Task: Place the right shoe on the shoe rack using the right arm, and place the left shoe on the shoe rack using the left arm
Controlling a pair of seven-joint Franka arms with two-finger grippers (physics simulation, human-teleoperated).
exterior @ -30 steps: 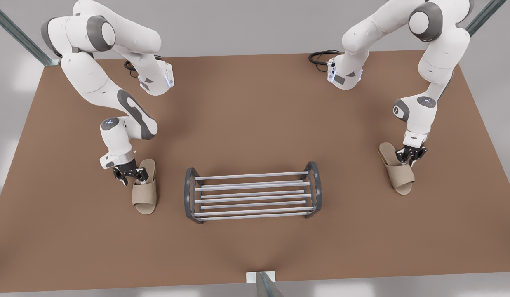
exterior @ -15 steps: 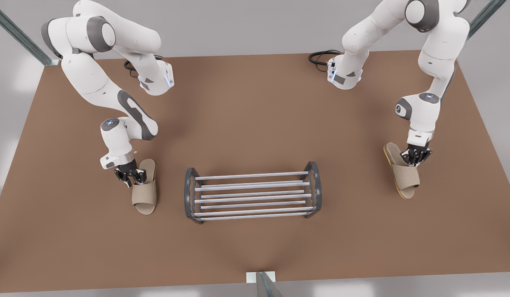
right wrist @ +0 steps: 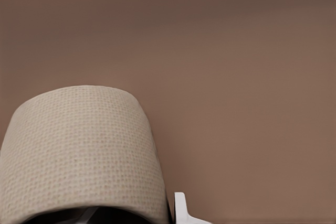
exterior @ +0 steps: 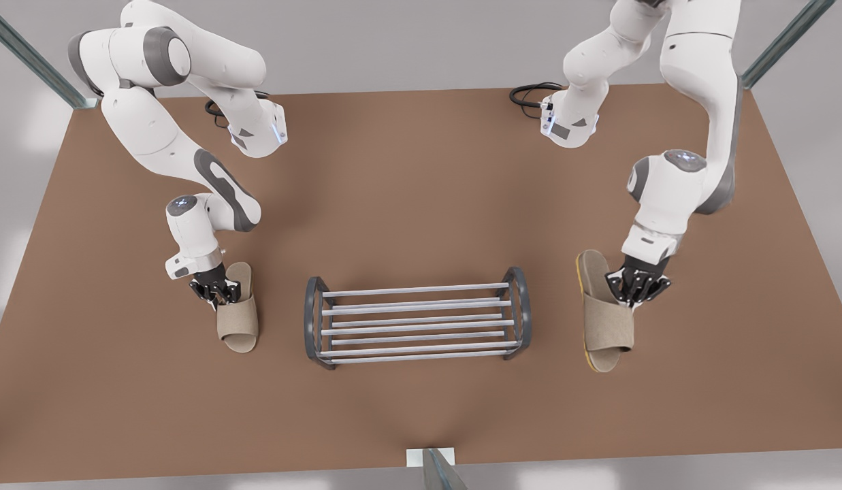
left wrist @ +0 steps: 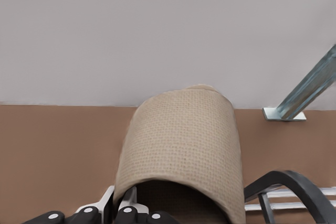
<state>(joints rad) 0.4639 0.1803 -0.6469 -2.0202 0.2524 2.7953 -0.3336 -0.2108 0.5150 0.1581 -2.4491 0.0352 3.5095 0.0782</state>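
Note:
The shoe rack (exterior: pixel 421 290), silver rods between dark arched ends, stands mid-table; its end frame (left wrist: pixel 294 179) shows in the left wrist view. At the front view's left, the beige left shoe (exterior: pixel 238 320) (left wrist: pixel 184 140) lies beside the rack. My left gripper (exterior: pixel 216 291) is shut on its strap edge, low at the table. At the front view's right, my right gripper (exterior: pixel 637 286) is shut on the right shoe (exterior: pixel 604 327) (right wrist: pixel 79 150). That shoe hangs tilted off the table, its yellow sole edge showing, just right of the rack.
The brown table (exterior: pixel 421 190) stretches wide around the rack. Black cables (exterior: pixel 529 92) lie by the arm bases at the back. A metal post (exterior: pixel 431 466) (left wrist: pixel 310 90) stands at the near edge, and others stand at the back corners.
My right gripper has carried the right shoe up and toward the rack, from the table's right side. My left gripper's fingers have closed on the left shoe, which has barely moved.

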